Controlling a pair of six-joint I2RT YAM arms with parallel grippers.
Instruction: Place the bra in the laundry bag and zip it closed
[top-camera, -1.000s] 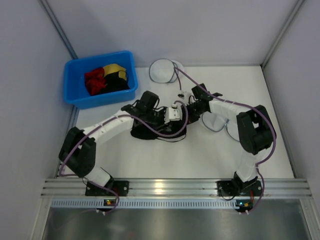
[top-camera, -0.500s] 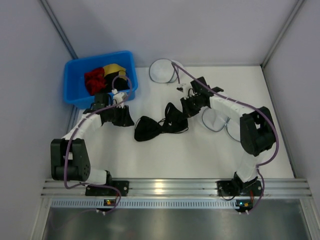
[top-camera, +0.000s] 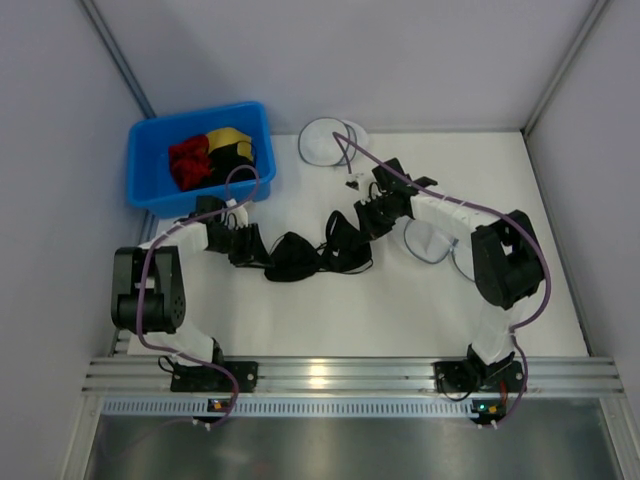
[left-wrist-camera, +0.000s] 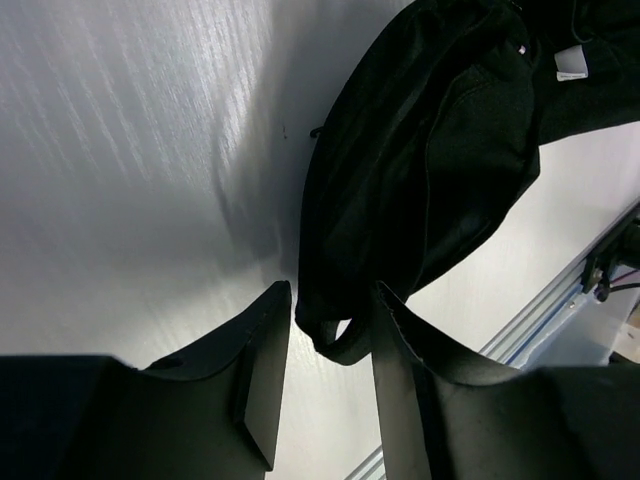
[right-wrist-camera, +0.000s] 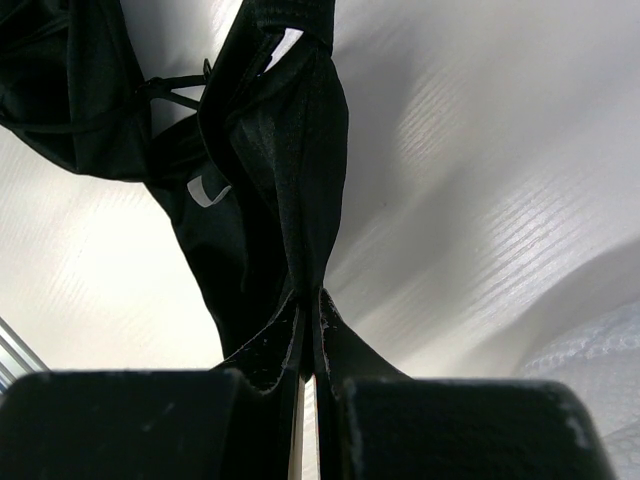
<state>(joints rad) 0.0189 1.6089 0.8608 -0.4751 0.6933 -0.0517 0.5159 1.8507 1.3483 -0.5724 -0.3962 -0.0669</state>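
1. Left gripper: I read the jaws as spread, straddling the hem loop at the left end of the bra. Nothing was pinched.
2. The bra lay on the table, strung between both grippers and outside the bag.
3. Right gripper: the jaws were pressed together on a fold of the right cup.
4. The bag lay just right of that gripper, partly under the arm. I could not tell whether its zip was open.
5. Risk: with only the thin loop between the left jaws, closing there could let it slip on lifting. The right arm could also drag the bag.
6. Tags: white, with no writing I could read.
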